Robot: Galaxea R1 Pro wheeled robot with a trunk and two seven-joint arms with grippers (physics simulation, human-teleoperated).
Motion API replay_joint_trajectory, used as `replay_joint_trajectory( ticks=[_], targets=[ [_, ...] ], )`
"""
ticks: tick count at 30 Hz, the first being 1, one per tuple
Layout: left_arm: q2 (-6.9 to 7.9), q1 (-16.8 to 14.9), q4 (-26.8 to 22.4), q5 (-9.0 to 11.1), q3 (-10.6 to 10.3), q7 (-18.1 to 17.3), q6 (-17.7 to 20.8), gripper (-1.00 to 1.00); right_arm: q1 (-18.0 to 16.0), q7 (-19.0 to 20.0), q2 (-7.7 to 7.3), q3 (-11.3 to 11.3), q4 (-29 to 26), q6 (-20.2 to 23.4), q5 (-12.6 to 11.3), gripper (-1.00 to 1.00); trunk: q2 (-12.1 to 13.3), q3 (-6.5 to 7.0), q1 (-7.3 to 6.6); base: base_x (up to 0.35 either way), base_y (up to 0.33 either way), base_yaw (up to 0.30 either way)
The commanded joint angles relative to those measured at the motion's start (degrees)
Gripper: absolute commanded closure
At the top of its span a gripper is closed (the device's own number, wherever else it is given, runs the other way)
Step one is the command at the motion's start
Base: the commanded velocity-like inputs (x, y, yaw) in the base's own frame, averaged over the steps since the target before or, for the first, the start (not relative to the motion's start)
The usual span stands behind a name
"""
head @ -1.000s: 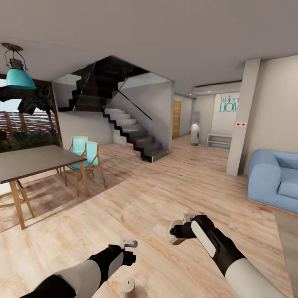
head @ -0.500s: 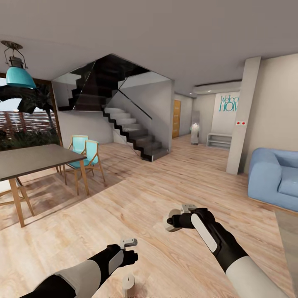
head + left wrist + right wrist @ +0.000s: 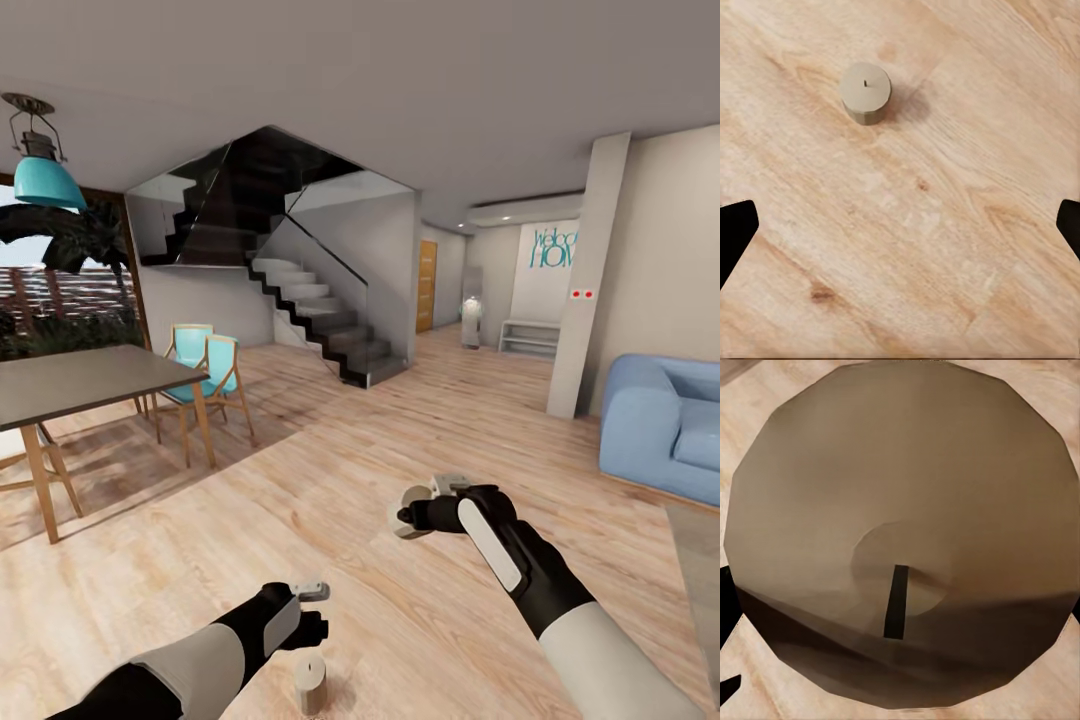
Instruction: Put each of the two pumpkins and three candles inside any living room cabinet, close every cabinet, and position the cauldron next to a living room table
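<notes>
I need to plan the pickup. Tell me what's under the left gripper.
Bare wooden floor lies under the open left gripper, with one candle standing upright on it, wick up, just ahead of the fingertips. The candle's base is hidden by its own body.

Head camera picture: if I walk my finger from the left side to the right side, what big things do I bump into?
Lamp → dining table → chairs → stairs → orange door → pillar → blue sofa.
</notes>
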Motion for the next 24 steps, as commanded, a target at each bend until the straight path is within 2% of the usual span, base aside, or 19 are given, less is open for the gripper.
replay_joint_trajectory(
  ticks=[1,9,24],
  targets=[
    [0.02,-0.03,-0.15,0.61,-0.39,0.43,0.4,-1.0,-0.08,-0.59,-0.06,0.18,-0.15,0.1,-0.57,1.0,-0.45,-0.25,0.22,0.0,0.0,0.0],
    [0.07,-0.13,-0.26,0.59,-0.37,0.53,5.18,-1.0,-0.16,-2.12,0.03,0.21,-0.44,0.11,-0.55,1.0,-3.66,-1.69,1.98,0.0,0.0,0.0],
    [0.07,-0.51,-0.26,0.51,-0.39,0.52,5.92,-1.0,-0.16,-2.62,1.36,0.5,-0.44,-0.03,-0.47,1.0,-9.68,-4.38,5.27,0.0,0.0,0.0]
  ],
)
